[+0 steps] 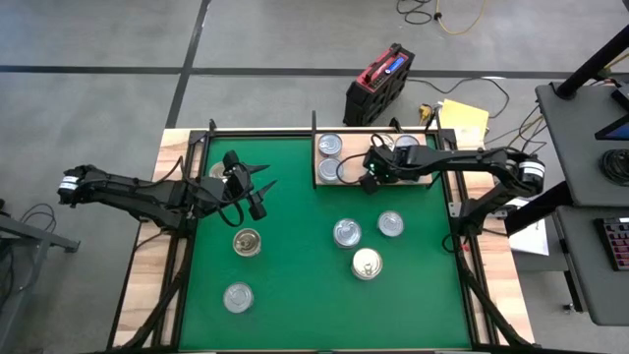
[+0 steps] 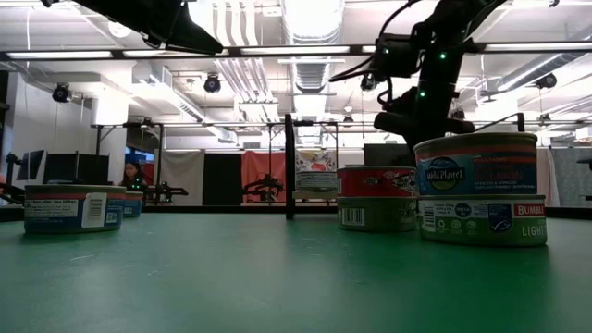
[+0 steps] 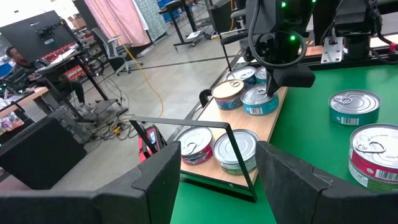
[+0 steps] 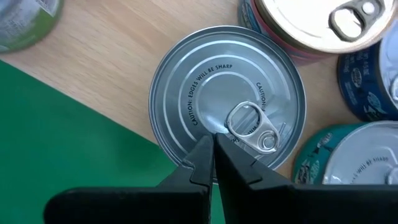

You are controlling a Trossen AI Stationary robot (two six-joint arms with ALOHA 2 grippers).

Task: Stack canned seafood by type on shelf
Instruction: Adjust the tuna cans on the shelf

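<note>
Shelf (image 1: 356, 169) of pale wood lies at the green mat's (image 1: 305, 295) twelve o'clock edge, carrying several cans. Right gripper (image 4: 213, 163) hovers over a silver-lidded can (image 4: 205, 93) there, fingers pressed together beside its pull tab. Left gripper (image 1: 258, 184) hangs at the mat's ten o'clock, fingers spread and empty. Six loose cans (image 1: 367, 263) sit scattered across the mat.

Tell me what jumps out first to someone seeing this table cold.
The right gripper, fingers shut, hangs over a silver-lidded can on the pale wooden shelf at the far edge. The left gripper hovers open over the green mat, where six loose cans lie scattered.
</note>
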